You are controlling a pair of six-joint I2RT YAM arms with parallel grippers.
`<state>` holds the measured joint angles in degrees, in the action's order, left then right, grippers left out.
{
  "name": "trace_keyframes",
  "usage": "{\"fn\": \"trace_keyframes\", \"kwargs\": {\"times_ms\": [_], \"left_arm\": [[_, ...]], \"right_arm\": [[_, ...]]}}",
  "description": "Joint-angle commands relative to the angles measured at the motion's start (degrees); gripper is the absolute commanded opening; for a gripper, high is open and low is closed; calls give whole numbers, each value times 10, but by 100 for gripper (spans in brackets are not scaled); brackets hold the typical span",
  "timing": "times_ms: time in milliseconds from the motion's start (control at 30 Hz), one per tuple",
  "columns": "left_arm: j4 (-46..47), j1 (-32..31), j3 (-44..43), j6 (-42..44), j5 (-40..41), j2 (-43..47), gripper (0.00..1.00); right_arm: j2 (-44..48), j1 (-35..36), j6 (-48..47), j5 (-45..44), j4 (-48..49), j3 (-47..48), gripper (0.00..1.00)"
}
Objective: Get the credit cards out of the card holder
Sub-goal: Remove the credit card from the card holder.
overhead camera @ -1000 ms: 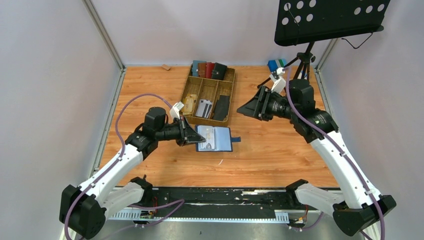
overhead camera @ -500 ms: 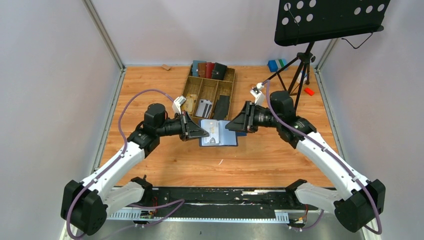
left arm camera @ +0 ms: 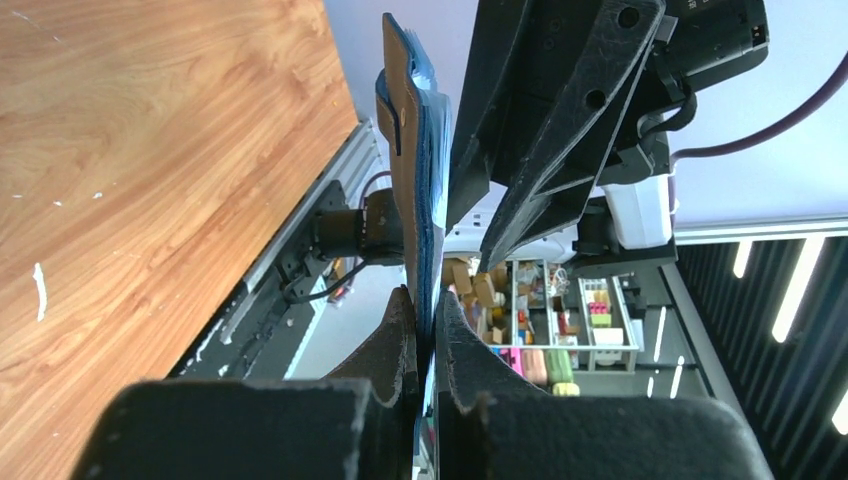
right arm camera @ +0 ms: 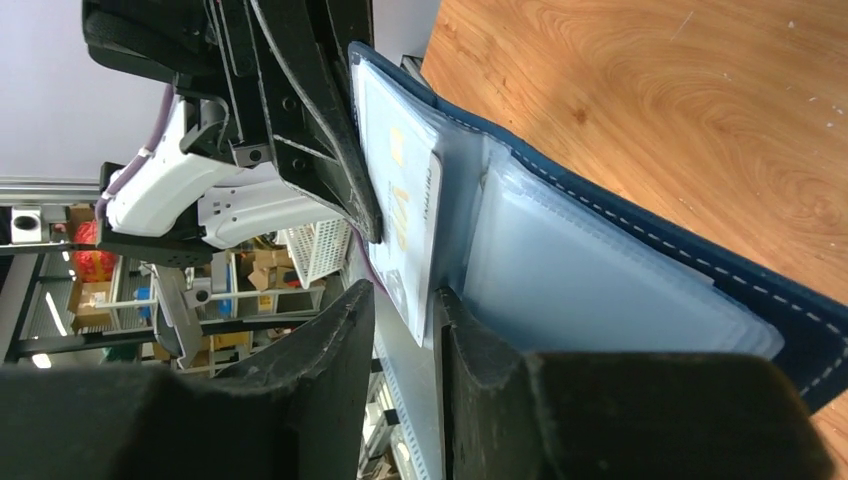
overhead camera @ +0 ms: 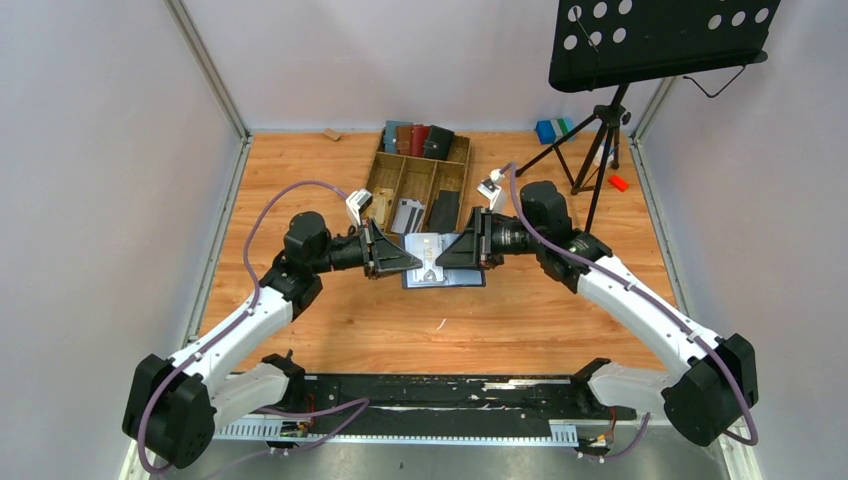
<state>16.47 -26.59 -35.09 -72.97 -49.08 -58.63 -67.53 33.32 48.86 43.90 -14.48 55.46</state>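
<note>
Navy card holder (overhead camera: pixel 447 281) spread open at mid-desk (overhead camera: pixel 540 310), just near of a wooden tray (overhead camera: pixel 385 185), between the two arms. Raised off the wood.

Left fingers (left arm camera: pixel 428 300) clenched on the holder's left edge, thin blue cover pinched tight between them.

Right fingers (right arm camera: pixel 405 300) reaching in from the right, one on each side of the free edge of a white credit card (right arm camera: pixel 400 190) with gold print. Card lying over the holder's left half, beside the clear plastic pockets of the right half. Narrow gap visible between the fingers; pressing on the card or only bracketing it, impossible to tell.

In the tray: pale cards (overhead camera: pixel 406 216) in the middle compartment, a dark holder (overhead camera: pixel 443 210) in the right one. Along the tray's far end, a row of teal, brown, red and black holders (overhead camera: pixel 415 138). Black music stand (overhead camera: pixel 660 40) at the far right.
</note>
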Motion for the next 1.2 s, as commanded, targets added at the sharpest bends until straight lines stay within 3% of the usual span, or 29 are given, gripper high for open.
{"fn": "trace_keyframes", "kwargs": {"times_ms": [0,333,400,533,733,900,967,1067,1167], "left_arm": [[78,0,3,-37,-21,5,0],[116,0,15,-64,-22,12,0],[119,0,18,-65,-21,14,9],[119,0,19,-65,-20,17,23],[120,0,25,-67,-13,23,30],[132,0,30,-78,-9,25,28],[136,0,33,-82,-5,28,20],[139,0,39,-91,4,33,0],[147,0,43,-102,14,37,0]], "right_arm": [[-6,3,34,25,73,-5,28],[6,2,126,29,189,-58,6],[12,1,126,26,183,-61,0],[27,-7,126,22,174,-74,0],[48,-15,118,22,153,-82,0],[57,-17,115,23,147,-84,0],[59,-19,114,23,147,-85,0],[62,-18,112,24,131,-88,0],[65,-18,107,25,124,-91,0]]}}
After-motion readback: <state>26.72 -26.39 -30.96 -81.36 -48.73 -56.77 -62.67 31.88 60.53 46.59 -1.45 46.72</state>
